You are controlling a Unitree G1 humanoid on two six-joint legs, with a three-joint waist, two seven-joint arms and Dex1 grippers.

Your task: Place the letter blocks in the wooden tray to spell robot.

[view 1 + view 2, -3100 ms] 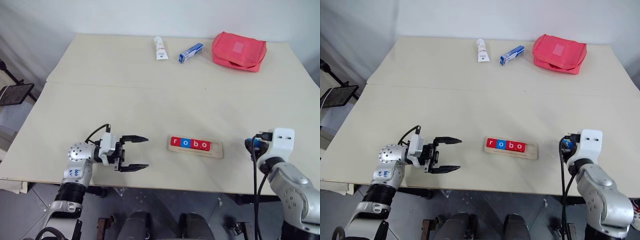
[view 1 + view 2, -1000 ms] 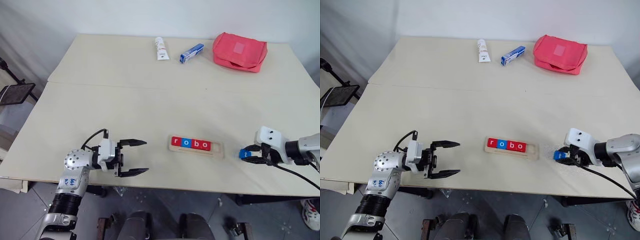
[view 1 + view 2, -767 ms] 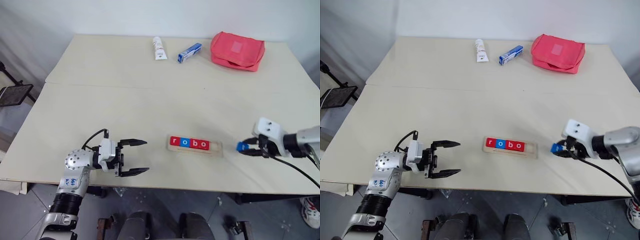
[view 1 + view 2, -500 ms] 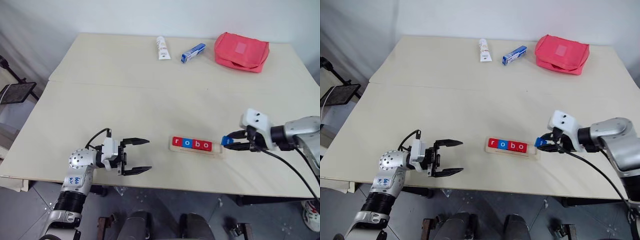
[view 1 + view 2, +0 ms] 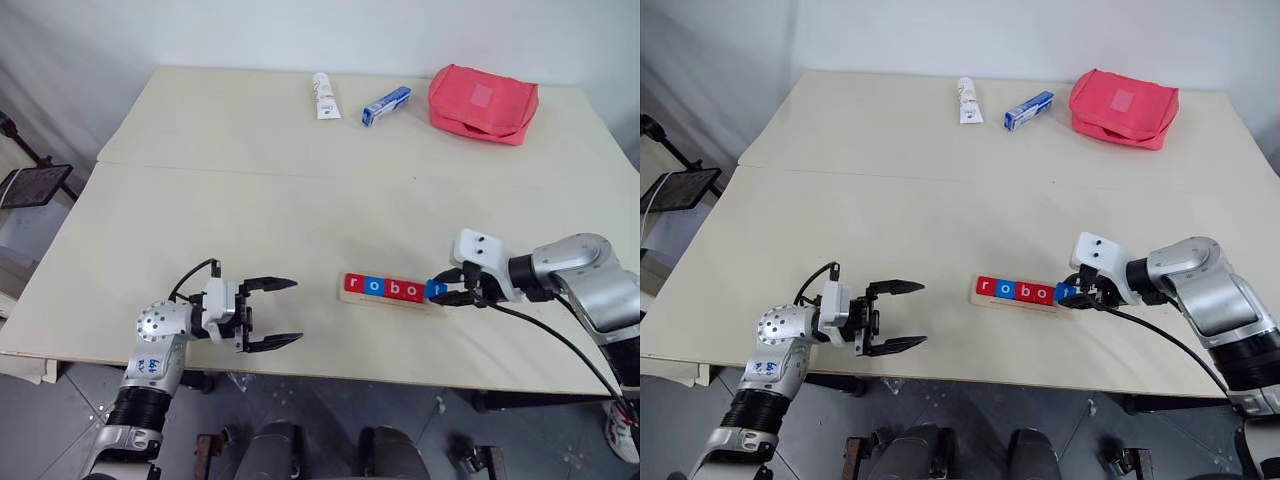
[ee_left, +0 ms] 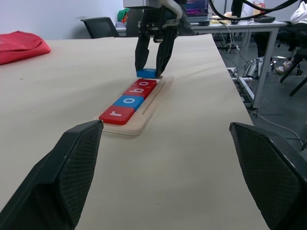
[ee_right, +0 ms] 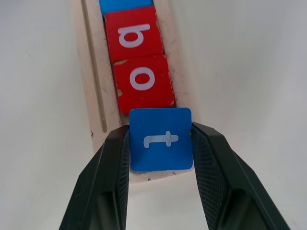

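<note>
Bare table (image 5: pixel 300 215) surrounds the wooden tray (image 5: pixel 392 299); pouch (image 5: pixel 483 103), box (image 5: pixel 385 105), tube (image 5: pixel 323 95) lie far.

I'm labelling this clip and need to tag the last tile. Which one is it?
On the table's near edge lies the wooden tray, with four tiles reading r-o-b-o. At the row's right end, the right gripper pinches the blue t tile: the one tile held rather than lying free.

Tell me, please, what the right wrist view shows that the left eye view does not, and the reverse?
The right wrist view makes the white t easier to read on the blue t block, held over the tray's free end. The left eye view alone takes in the open left hand, the white tube, the blue-and-white box and the red pouch. Both show the right hand and wooden tray.
</note>
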